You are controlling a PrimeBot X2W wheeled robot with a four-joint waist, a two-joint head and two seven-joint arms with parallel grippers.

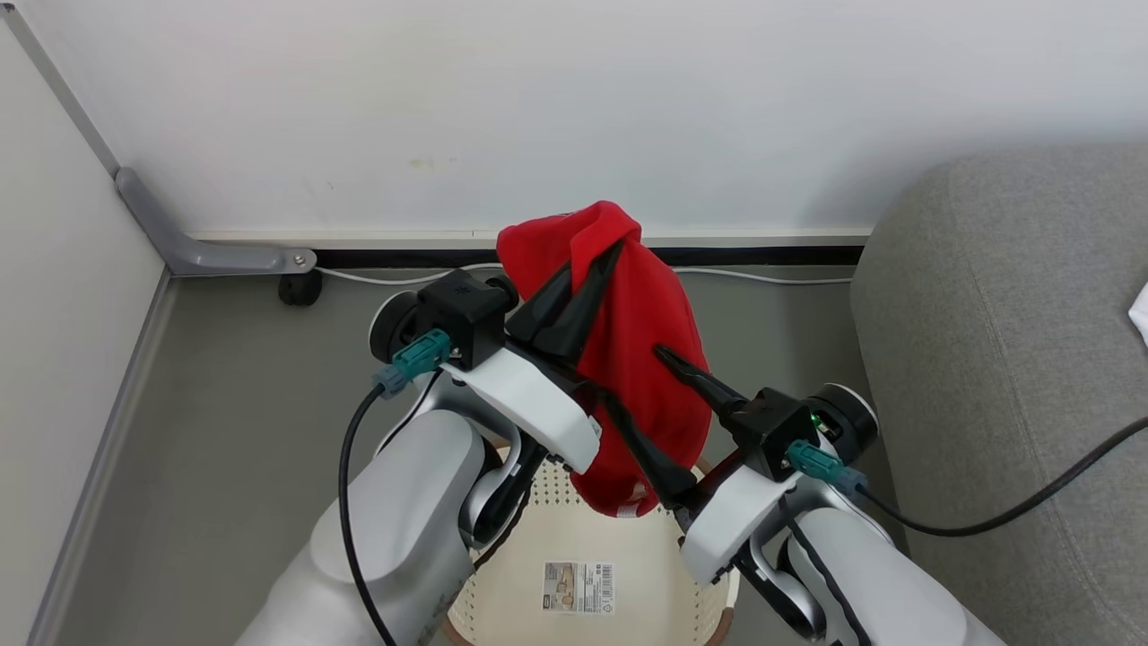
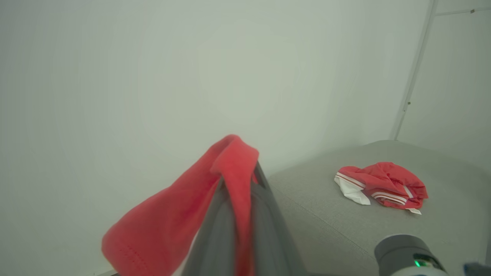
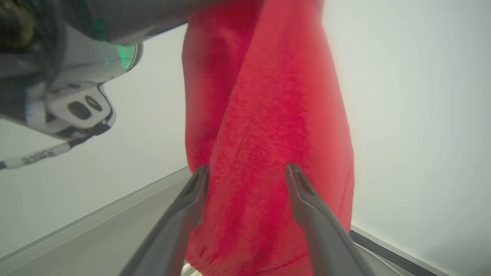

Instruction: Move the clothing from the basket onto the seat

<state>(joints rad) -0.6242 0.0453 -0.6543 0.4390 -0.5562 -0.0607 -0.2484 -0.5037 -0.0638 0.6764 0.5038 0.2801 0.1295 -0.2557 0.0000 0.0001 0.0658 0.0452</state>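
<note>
My left gripper (image 1: 614, 247) is shut on a red garment (image 1: 641, 359), one piece of the clothing, and holds it by its top. The fabric hangs down over the cream basket (image 1: 529, 547). The left wrist view has the cloth (image 2: 172, 226) draped over the shut left gripper (image 2: 256, 168). My right gripper (image 1: 632, 372) is open, its fingers in front of the hanging fabric (image 3: 268, 96), as the right gripper (image 3: 247, 172) also stands in its wrist view. A second red-and-white garment (image 2: 383, 186) lies crumpled on the grey seat (image 2: 314, 218), which stands to the right of the basket (image 1: 1004, 359).
A white wall with a dark baseboard (image 1: 771, 256) and a white cable (image 1: 771, 276) runs behind the basket. A grey metal bracket (image 1: 179, 242) and a black caster (image 1: 299, 289) sit in the left corner. A black cable (image 1: 1031, 502) crosses the seat's front.
</note>
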